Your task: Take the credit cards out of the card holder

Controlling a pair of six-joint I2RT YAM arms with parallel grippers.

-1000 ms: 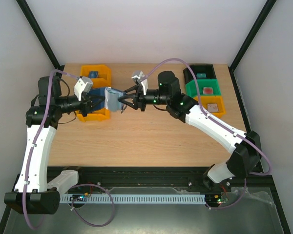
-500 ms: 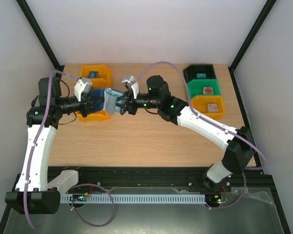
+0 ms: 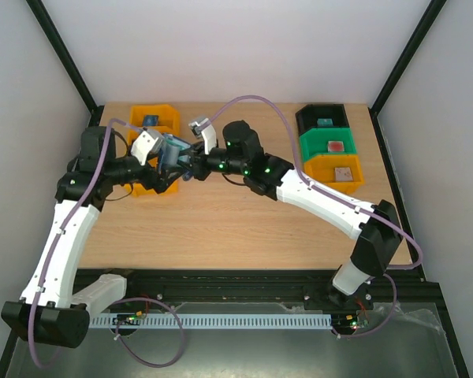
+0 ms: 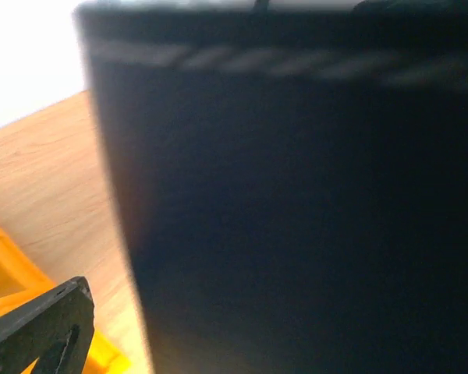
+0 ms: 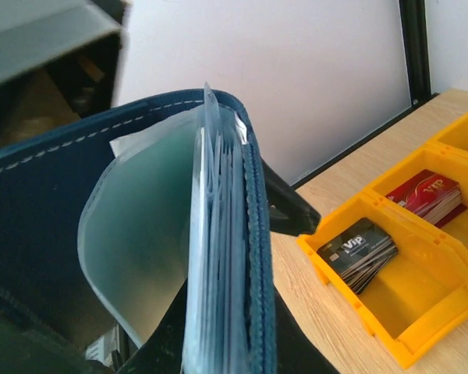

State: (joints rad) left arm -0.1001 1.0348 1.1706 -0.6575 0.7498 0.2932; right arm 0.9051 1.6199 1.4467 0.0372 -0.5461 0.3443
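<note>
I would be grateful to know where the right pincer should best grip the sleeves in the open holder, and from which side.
Probably best to pinch the clear sleeves by their thin layered edges, which stand between the parted navy covers of the card holder, coming from that open side, which faces the right wrist camera.

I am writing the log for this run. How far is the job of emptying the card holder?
Done: the right gripper holds the card holder up, opened. In hand: the right gripper is at its sleeves. Left: whether credit cards are still inside the sleeves is unclear; those in view lie in the yellow bins.
</note>
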